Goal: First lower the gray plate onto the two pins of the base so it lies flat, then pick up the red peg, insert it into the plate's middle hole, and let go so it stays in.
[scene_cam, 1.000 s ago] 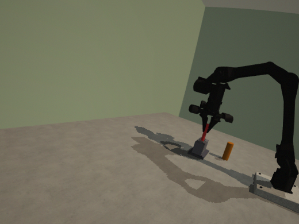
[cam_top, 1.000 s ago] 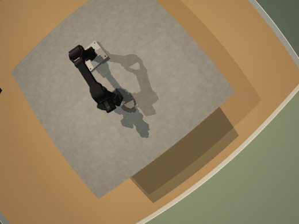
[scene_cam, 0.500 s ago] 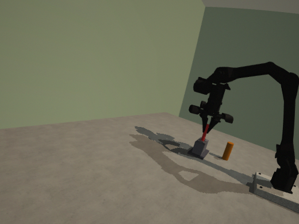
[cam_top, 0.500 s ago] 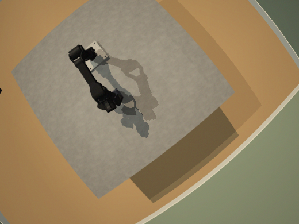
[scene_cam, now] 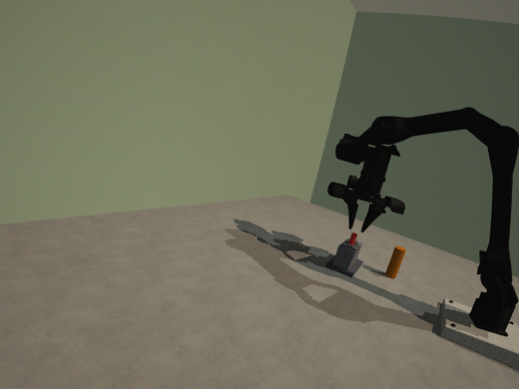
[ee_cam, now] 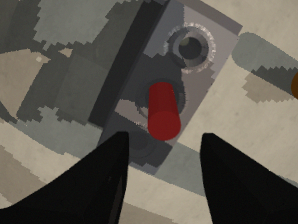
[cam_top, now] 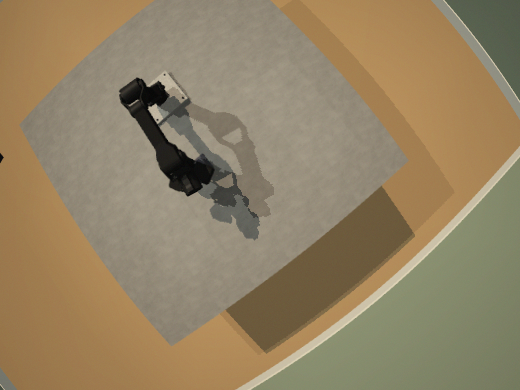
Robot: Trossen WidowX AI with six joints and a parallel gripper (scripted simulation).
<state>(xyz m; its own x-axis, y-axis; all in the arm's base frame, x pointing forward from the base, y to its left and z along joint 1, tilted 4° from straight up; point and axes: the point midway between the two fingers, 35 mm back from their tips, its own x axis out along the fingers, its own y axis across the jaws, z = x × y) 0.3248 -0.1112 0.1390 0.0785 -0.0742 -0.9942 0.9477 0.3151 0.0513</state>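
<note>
Pincer: the gripper (scene_cam: 356, 229) (ee_cam: 165, 143) is released, its two fingertips standing apart with nothing grasped between them. It points downward, just above the peg in the outside view.
Red peg: the red peg (scene_cam: 353, 238) (ee_cam: 164, 112) stands in the middle hole of the gray block's upper face, its top end sticking out. It leans a little in the outside view. How deep it sits is hidden.
Gray block: the gray block (scene_cam: 345, 256) (ee_cam: 200, 75) rests on a wider dark foot (scene_cam: 336, 268). In the close view, a round hole with a bright rim shows on one side of the peg, and a fainter round shape lies in shadow on the other.
Plate and base: which part is the plate and which is the base cannot be told apart, nor can the seating on the pins.
Orange cylinder: the orange cylinder (scene_cam: 395, 262) (ee_cam: 295, 87) stands upright near the block, apart from it.
Arm: the black arm (cam_top: 152, 130) (scene_cam: 501, 199) rises from a pale mounting plate (cam_top: 165, 78) (scene_cam: 451, 329), bends over and reaches out above the block.
Shadows: arm shadows stretch across the gray tabletop (cam_top: 275, 100) (scene_cam: 150, 299) (ee_cam: 255, 145).
</note>
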